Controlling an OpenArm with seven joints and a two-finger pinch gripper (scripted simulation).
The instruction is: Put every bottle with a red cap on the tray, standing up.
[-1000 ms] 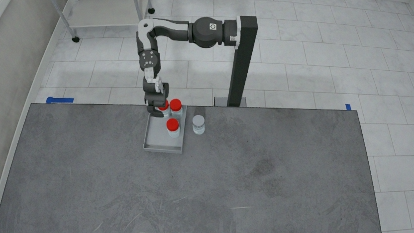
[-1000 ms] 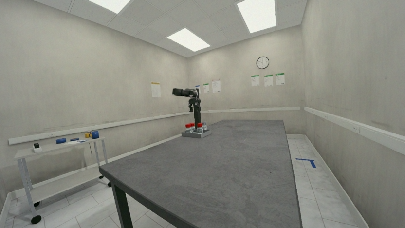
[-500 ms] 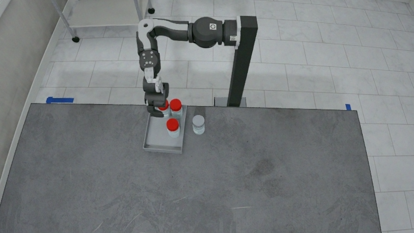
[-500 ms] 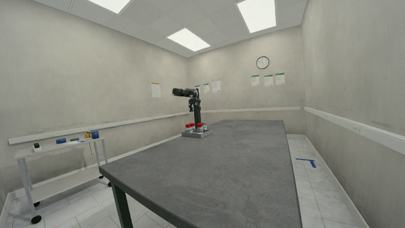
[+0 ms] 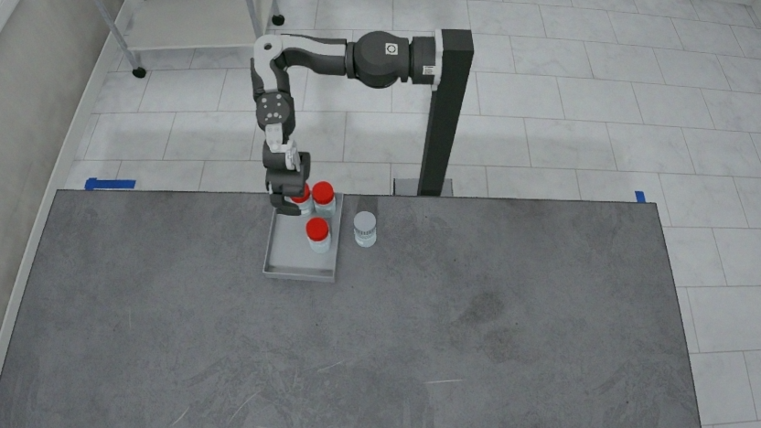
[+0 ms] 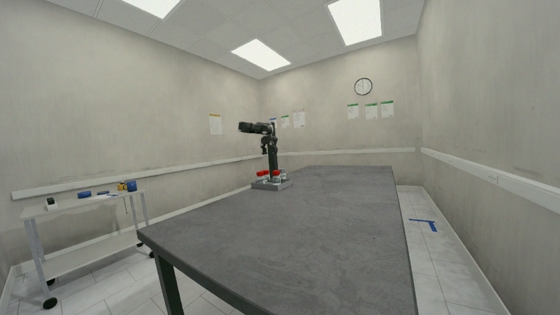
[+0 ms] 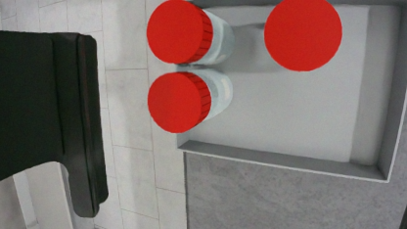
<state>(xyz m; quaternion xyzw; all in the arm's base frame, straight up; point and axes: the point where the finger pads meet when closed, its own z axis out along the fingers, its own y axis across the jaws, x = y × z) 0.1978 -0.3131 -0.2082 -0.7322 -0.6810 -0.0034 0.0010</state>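
Your dark two-finger tool (image 5: 287,205) (image 6: 264,151) stands part open, holding nothing, above the grey rectangular tray (image 5: 300,276) (image 6: 270,187) (image 7: 289,163), where three clear bottles with red caps (image 5: 317,230) (image 6: 276,172) (image 7: 303,34) stand. Lowering or swinging it now could topple the close pair beneath.

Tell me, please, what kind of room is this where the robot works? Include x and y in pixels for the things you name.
Probably a laboratory or workshop room: there is a black robot arm on a post (image 5: 448,106) (image 6: 272,156), a white wheeled cart (image 5: 197,47) (image 6: 89,250), and printed paper sheets (image 6: 387,109) on the plain wall.
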